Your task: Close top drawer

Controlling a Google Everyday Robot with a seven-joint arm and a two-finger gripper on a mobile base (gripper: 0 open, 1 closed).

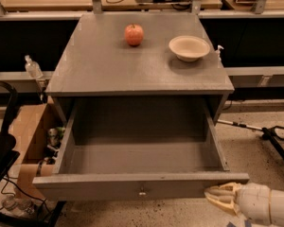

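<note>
The top drawer (142, 160) of the grey cabinet stands pulled far out toward me, and its inside is empty. Its long front panel (94, 187) runs across the bottom of the view, with a small brass knob (142, 191) at its centre. My gripper (221, 197), cream-coloured on a white wrist, comes in from the bottom right corner. Its tip is just in front of the right end of the front panel, close to it or touching it. The lower drawers are hidden below the open drawer.
On the cabinet top (99, 65) sit a red apple (134, 34) and a cream bowl (189, 48). A cardboard box (31, 136) with clutter and a black chair (2, 145) stand at left. A black stand's legs (270, 136) lie on the floor at right.
</note>
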